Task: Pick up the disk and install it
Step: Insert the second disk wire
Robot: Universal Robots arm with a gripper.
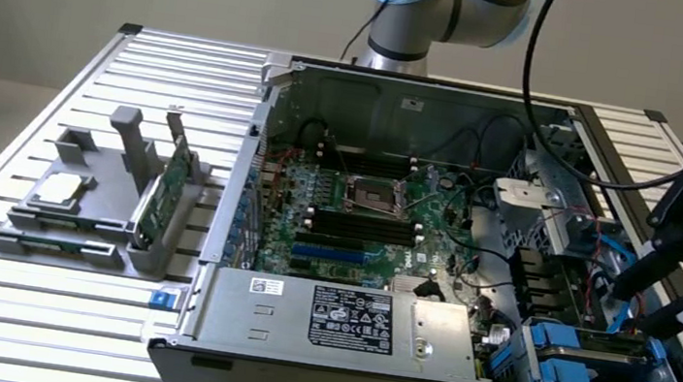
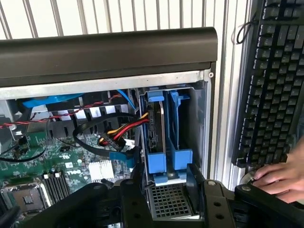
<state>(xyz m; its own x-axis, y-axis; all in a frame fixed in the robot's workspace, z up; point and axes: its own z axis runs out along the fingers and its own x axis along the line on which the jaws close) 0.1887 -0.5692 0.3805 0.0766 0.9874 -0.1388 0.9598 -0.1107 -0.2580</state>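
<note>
The disk stands on edge in the drive bay at the corner of the open computer case. Blue carrier rails frame it, and red, yellow and black cables run to its side. A second blue carrier sits beside it. In the exterior view the disk lies at the case's near right corner, with my black gripper just above it. My gripper is open; its fingers stand on either side of the two carriers' ends, with no clear contact.
A black keyboard lies outside the case wall with a person's hand at its end. The motherboard fills the case floor. A grey fixture at the exterior view's left holds a silver chip and a green circuit card.
</note>
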